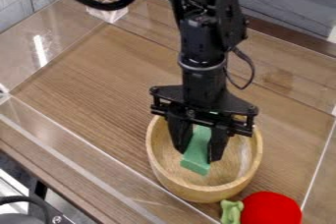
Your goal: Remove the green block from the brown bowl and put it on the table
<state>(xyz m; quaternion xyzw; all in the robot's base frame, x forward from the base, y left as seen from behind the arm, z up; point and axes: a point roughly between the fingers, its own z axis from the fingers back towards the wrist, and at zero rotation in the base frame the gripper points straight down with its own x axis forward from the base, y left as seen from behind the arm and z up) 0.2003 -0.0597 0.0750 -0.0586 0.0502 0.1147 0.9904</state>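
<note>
One black robot arm (199, 31) is observed descending vertically into a brown bowl (171, 174), which is set on the wood-grain bench (105, 81) near the lower right of the view. The fingers (183, 138) are pointed straight down and are seen pinching the green block (197, 152) between them, one dark finger on each side of its upper part. The gripper (199, 138) is thus closed on the block, not spread.

The green block is located inside the bowl, held upright and slightly tilted, with its lower end at or close to the bowl's inner floor; whether it is touching the floor cannot be determined. The block is not on the bench surface.

A horizontal black bracket (201, 109) at the base of the wrist is positioned just above the bowl's rim and spans most of its width. A cable (246, 71) is seen running along the right side of the arm.

A red round object and a separate green object are noted just beside the bowl at the lower right, partly cut off by the frame edge. The work area is enclosed by clear plastic walls (53, 31).
</note>
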